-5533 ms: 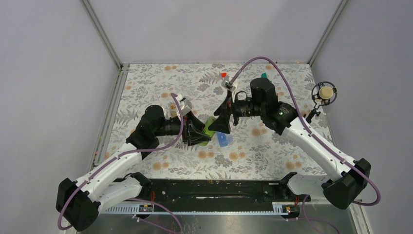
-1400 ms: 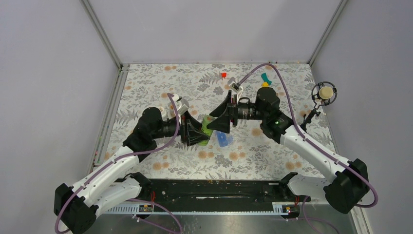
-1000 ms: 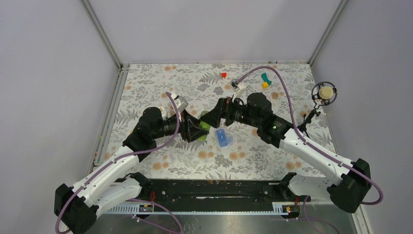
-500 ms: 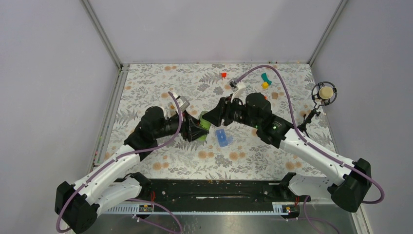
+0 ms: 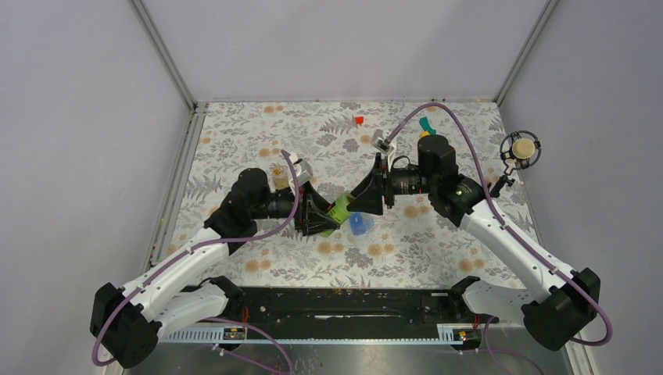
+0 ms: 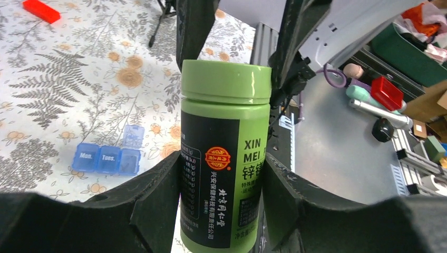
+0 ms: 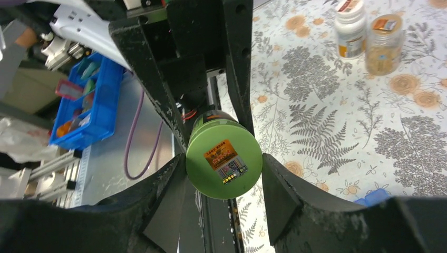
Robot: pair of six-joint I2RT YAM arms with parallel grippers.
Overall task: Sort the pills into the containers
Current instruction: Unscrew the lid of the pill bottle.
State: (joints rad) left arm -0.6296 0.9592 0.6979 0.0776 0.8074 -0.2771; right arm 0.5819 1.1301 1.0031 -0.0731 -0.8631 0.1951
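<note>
A green pill bottle (image 5: 342,209) with a black label hangs above the table between both arms. My left gripper (image 6: 221,161) is shut on the bottle's body (image 6: 224,158). My right gripper (image 7: 224,164) is shut on its green cap (image 7: 224,161), a finger pressed on each side. The containers, a blue translucent pill box (image 5: 360,226), lie on the flowered cloth just below the bottle. In the left wrist view the pill box (image 6: 108,158) shows one lid flipped up. No pills are in view.
A white bottle (image 7: 350,29) and an amber bottle (image 7: 383,45) stand beside the left arm. A red block (image 5: 359,120) and a teal piece (image 5: 424,123) lie at the back. A microphone (image 5: 521,148) stands at the right edge.
My right gripper has closed from wide open onto the bottle's cap. My right gripper has shifted a little right and nearer, over the pill box.
</note>
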